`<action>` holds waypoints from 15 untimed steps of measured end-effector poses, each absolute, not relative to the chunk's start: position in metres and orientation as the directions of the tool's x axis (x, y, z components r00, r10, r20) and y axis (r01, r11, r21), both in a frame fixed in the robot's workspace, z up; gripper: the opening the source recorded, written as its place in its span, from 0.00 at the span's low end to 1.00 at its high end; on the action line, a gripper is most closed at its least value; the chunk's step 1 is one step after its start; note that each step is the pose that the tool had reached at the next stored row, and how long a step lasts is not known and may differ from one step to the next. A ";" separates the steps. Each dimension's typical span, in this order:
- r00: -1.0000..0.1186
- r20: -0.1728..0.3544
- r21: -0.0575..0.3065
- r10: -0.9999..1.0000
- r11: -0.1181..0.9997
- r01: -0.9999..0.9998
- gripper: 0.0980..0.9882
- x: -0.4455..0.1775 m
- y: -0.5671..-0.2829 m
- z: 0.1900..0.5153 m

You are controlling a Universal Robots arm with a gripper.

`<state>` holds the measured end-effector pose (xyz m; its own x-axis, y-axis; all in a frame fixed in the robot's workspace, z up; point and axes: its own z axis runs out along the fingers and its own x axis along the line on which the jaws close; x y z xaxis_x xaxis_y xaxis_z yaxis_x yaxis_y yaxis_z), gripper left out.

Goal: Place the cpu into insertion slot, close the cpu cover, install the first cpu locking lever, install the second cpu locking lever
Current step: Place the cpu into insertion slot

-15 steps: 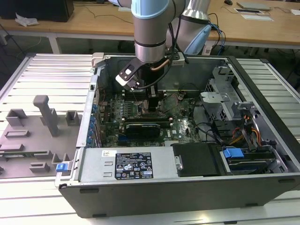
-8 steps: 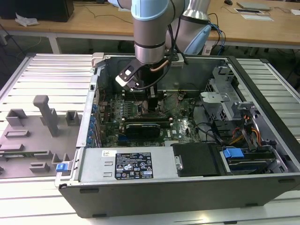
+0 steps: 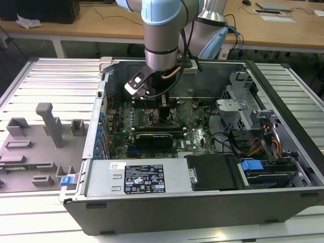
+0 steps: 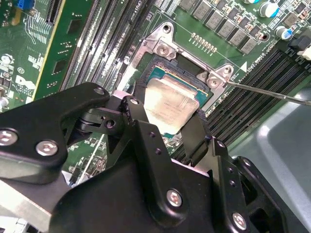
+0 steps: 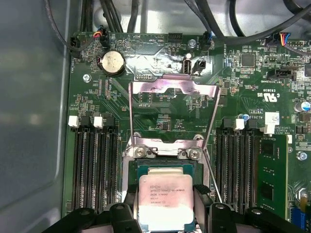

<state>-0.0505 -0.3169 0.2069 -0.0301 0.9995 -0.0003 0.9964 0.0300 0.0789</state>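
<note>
The cpu (image 5: 164,199) (image 4: 170,99), a silvery square with a thin green rim, sits level over the insertion slot (image 5: 146,153) (image 4: 163,48). I cannot tell whether it is seated or just above the slot. My gripper (image 5: 166,209) (image 4: 165,119) is shut on it, with one black finger (image 5: 130,206) against each of two opposite edges. In the exterior view the gripper (image 3: 164,109) reaches down into the open computer case. The cpu cover (image 5: 167,87) stands swung open beyond the slot. A thin wire locking lever (image 5: 213,179) (image 4: 267,92) stands raised beside the slot.
Long black memory slots (image 5: 95,165) (image 5: 235,165) flank the socket on both sides. A black card (image 3: 159,136) lies across the board near the gripper. Cables (image 3: 228,139) and the drive bay (image 3: 253,167) fill the case on the exterior view's right. Grey fixtures (image 3: 48,126) stand outside on the exterior view's left.
</note>
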 end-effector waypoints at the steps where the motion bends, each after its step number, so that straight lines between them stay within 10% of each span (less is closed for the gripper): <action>1: -0.029 -0.003 0.079 1.000 0.029 0.996 0.50 -0.050 -0.317 0.207; 15: -0.014 -0.010 0.078 1.000 0.015 0.997 0.50 -0.050 -0.317 0.201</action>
